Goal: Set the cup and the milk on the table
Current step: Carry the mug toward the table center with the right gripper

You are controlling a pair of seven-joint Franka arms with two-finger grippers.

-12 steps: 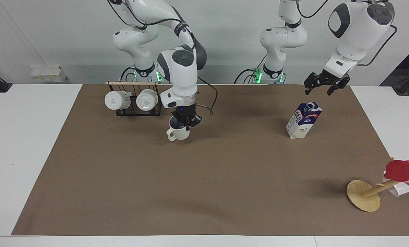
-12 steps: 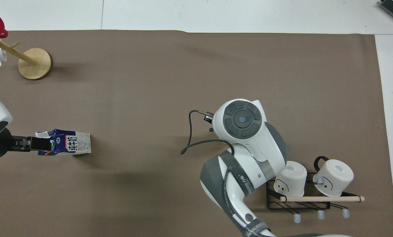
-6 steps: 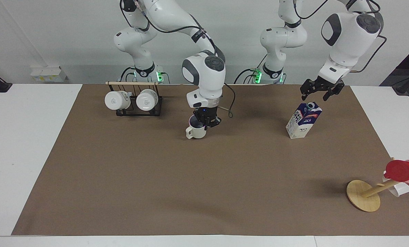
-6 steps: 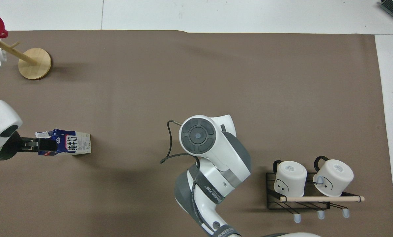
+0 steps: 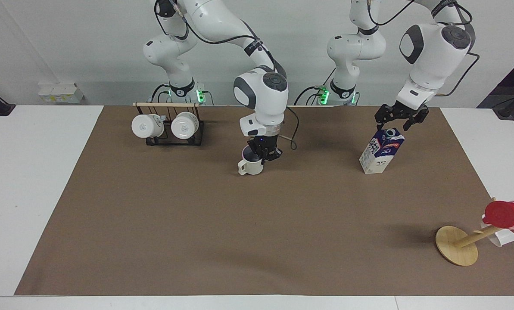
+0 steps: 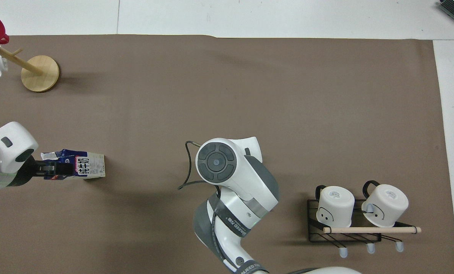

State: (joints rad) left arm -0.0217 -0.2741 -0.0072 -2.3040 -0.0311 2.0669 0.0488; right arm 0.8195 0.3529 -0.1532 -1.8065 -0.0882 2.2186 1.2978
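Two jobs run side by side, and each wants a slow, straight finish. Nearest the robots, two white mugs (image 5: 166, 125) stand upside down on a black wire rack (image 5: 170, 140) with a wooden rail, toward the right arm's end of the tabletop (image 5: 32, 185); their mouths cannot be read, so what they hold is unknown. Just over the milk (image 5: 381, 151), the left hand (image 5: 398, 121) hangs with its fingers spread wide around nothing, right at the carton's gable. It should come straight down and close across the ridge, since the carton looks tall and narrow and a sideways nudge could tip it. The carton stands on the brown mat toward the left arm's end. Slightly farther out, the right hand (image 5: 263, 154) is pinched tight on the rim of the cup (image 5: 251, 165), one finger seemingly inside; the cup sits at or barely above the mat, and contact cannot be judged. It should settle flat before letting go. The cup's inside looks empty. Farthest out, a red cup (image 5: 507, 215) hangs on a leaning wooden stand (image 5: 457, 252).
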